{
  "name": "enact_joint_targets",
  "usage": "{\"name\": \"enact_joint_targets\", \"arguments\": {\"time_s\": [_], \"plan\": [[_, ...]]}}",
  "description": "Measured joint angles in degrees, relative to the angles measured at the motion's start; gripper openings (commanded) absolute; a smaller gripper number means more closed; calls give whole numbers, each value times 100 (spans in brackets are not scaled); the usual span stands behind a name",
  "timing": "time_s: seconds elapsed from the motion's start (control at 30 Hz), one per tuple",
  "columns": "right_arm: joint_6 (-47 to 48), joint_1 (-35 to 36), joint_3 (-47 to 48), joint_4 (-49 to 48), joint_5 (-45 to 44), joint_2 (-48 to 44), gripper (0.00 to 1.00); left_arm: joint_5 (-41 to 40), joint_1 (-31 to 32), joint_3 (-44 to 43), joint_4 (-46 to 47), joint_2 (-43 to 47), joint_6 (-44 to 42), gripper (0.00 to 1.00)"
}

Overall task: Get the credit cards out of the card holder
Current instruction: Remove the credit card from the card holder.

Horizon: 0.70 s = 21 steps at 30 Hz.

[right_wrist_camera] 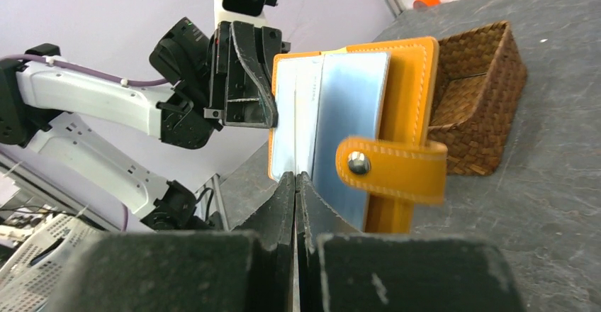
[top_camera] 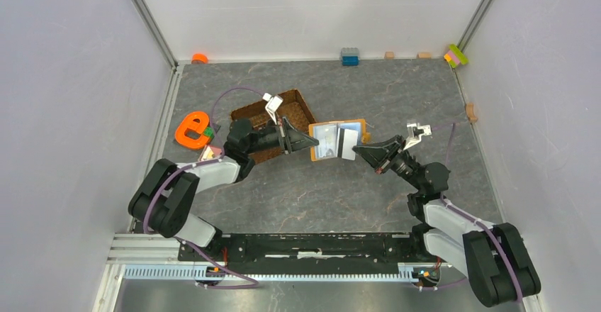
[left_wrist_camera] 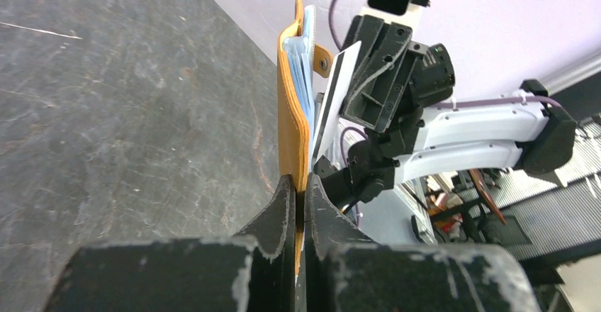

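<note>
The orange card holder (top_camera: 358, 129) hangs open above the table between both arms, its pale blue lining facing up. My left gripper (top_camera: 314, 140) is shut on its left edge; in the left wrist view the orange cover (left_wrist_camera: 290, 120) runs edge-on into my jaws (left_wrist_camera: 300, 184). From the other side, my right gripper (top_camera: 356, 149) is shut on a white credit card (top_camera: 347, 144) that sticks partly out of the lining. In the right wrist view that card (right_wrist_camera: 303, 106) runs down into my closed jaws (right_wrist_camera: 295, 177), and the snap tab (right_wrist_camera: 393, 170) hangs in front. Other cards stay in the slots.
A brown woven tray (top_camera: 273, 124) stands just behind the left arm, and an orange e-shaped toy (top_camera: 191, 129) lies at the far left. Toy bricks (top_camera: 349, 57) line the back wall, with more (top_camera: 456, 55) in the right corner and one (top_camera: 470, 111) by the right wall.
</note>
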State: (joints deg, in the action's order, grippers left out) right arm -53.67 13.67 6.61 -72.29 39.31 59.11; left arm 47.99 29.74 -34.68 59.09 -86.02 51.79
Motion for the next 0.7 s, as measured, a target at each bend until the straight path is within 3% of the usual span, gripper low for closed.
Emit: {"name": "enact_joint_targets", "arguments": {"time_s": [0.43, 0.57, 0.7], "plan": [[496, -109, 0, 590, -190, -201, 0, -673, -439, 595, -11, 706, 2, 2], [667, -107, 61, 767, -162, -4, 0, -1346, -686, 1102, -203, 1425, -46, 2], [756, -17, 267, 817, -138, 407, 0, -2391, -750, 1580, -831, 2682, -334, 2]]}}
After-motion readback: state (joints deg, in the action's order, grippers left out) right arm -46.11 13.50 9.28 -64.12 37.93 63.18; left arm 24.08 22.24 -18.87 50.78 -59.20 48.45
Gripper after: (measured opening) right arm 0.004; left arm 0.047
